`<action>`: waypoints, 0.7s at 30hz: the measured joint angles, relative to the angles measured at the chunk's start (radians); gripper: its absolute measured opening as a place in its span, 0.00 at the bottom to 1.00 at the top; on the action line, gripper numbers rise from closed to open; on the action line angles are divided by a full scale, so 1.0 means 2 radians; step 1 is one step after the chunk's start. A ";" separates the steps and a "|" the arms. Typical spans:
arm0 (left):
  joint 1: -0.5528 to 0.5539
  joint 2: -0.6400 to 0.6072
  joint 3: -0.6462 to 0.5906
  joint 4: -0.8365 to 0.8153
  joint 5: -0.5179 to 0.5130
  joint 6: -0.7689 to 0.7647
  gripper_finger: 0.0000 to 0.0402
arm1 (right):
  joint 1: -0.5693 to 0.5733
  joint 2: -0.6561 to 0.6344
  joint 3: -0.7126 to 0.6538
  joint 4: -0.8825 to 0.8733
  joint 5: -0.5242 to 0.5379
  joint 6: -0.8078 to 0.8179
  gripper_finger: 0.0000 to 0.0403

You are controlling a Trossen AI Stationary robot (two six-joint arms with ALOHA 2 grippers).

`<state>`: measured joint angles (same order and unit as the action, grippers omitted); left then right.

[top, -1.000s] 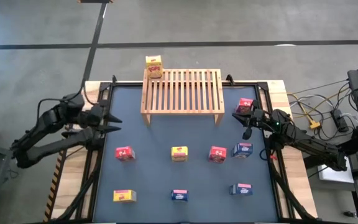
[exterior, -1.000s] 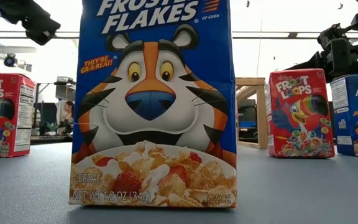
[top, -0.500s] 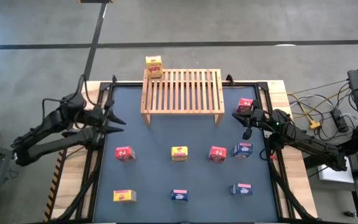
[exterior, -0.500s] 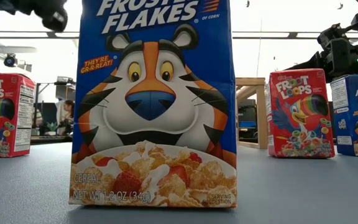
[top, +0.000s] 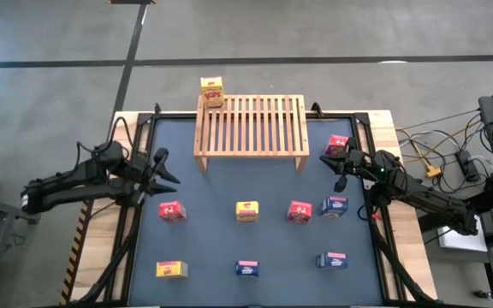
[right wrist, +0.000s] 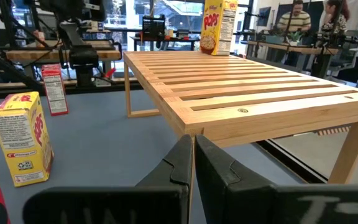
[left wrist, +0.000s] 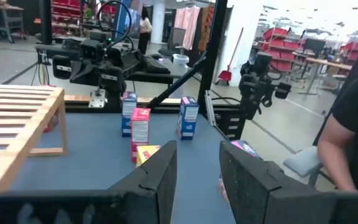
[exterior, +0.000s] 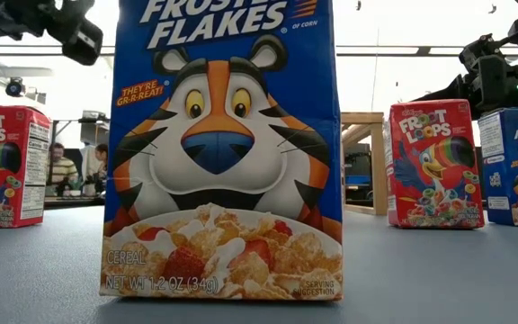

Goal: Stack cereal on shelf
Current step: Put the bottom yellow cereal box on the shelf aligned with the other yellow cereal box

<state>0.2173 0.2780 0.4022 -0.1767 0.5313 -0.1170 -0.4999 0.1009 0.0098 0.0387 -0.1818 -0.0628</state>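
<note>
Overhead, the wooden shelf (top: 251, 126) stands at the upper middle of the frame on the dark counter (top: 221, 239), with one yellow cereal box (top: 211, 91) upright on its upper left corner. The other boxes stand on the counter below it. A middle row holds a red box (top: 171, 210), a yellow box (top: 246, 210), a second red box (top: 299, 211) and a blue box (top: 334, 206) just beside it. A lower row holds a yellow box at lower left (top: 171, 269), a blue box in the middle (top: 246, 269) and a blue box at lower right (top: 332, 260). A third red box (top: 337, 145) stands at the right, near the shelf's right leg.

The left hand (top: 166, 172) hovers at the left of the frame, above the first red box in the picture and apart from it; its fingers (left wrist: 157, 171) stand a narrow gap apart and hold nothing. The right hand (top: 329, 160) sits at the right, close by the third red box and below the shelf's right corner; its fingers (right wrist: 182, 158) are pressed together with nothing between them.

From counter height a blue box fills the middle of the picture.
</note>
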 joint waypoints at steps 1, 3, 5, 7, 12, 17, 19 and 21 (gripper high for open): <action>-0.020 -0.002 0.000 0.001 -0.018 -0.002 0.26 | 0.000 0.000 0.000 0.000 0.000 0.000 0.02; -0.063 -0.003 0.001 0.000 -0.057 -0.003 0.26 | 0.000 0.000 0.000 0.000 0.000 0.000 0.02; -0.109 -0.002 0.005 -0.002 -0.103 -0.003 0.26 | 0.000 0.000 0.000 0.000 0.000 0.000 0.02; -0.155 0.000 0.014 -0.021 -0.154 -0.004 0.26 | 0.000 0.000 0.000 0.000 0.000 0.000 0.02; -0.255 0.014 0.054 -0.116 -0.287 -0.045 0.26 | 0.000 0.000 0.000 0.000 0.000 0.000 0.02; -0.306 0.033 0.106 -0.207 -0.381 -0.088 0.26 | 0.000 0.000 0.000 0.000 0.000 0.000 0.02; -0.310 0.039 0.118 -0.214 -0.388 -0.097 0.26 | 0.000 0.000 0.000 0.000 0.000 0.000 0.02; -0.311 0.045 0.127 -0.214 -0.388 -0.102 0.26 | 0.000 0.000 0.000 0.000 0.000 0.000 0.02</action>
<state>-0.4037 0.3679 0.6565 -0.6056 -0.2447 -0.3212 -0.4999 0.1009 0.0098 0.0387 -0.1818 -0.0628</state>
